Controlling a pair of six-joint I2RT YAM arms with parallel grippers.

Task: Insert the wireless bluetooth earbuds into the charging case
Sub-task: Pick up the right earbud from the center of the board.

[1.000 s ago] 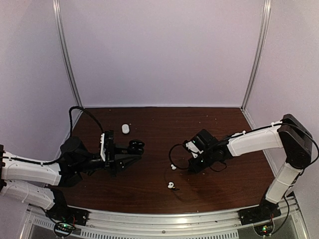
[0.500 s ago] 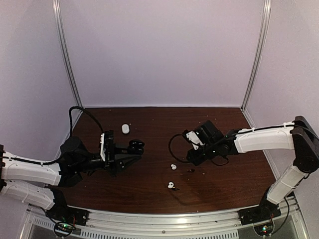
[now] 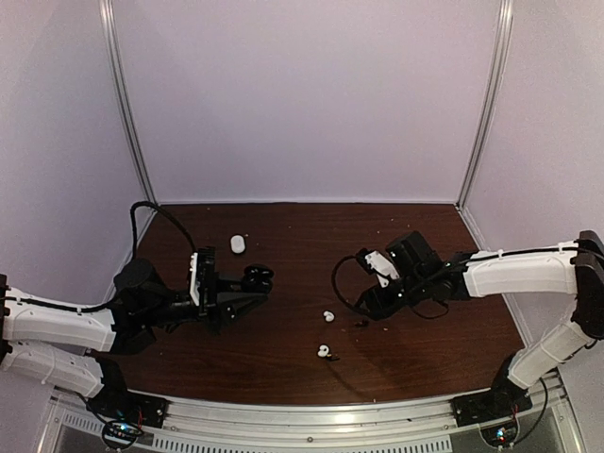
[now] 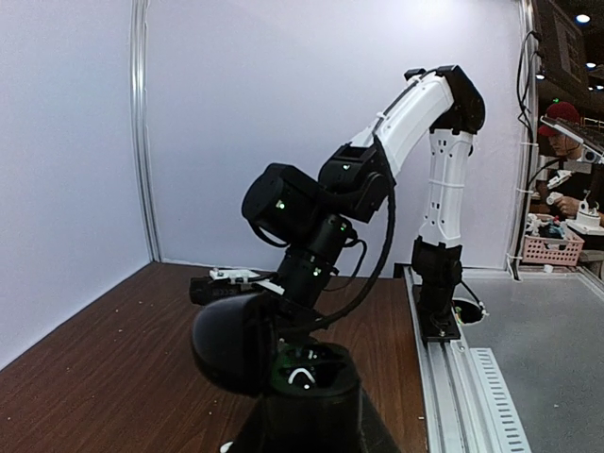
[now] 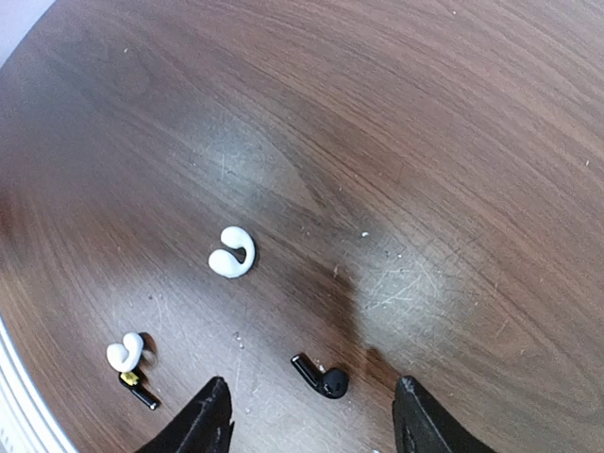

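pick-up step: hovering above the black earbud [image 5: 321, 376] on the surface [image 5: 425, 142], right end effector [image 5: 311, 420] spread wide either side of it. gripping the open charging case [image 4: 283, 363] in the left end effector [image 3: 247, 281], well left of that bud. next, likely: lowering straight, then pinching the bud.
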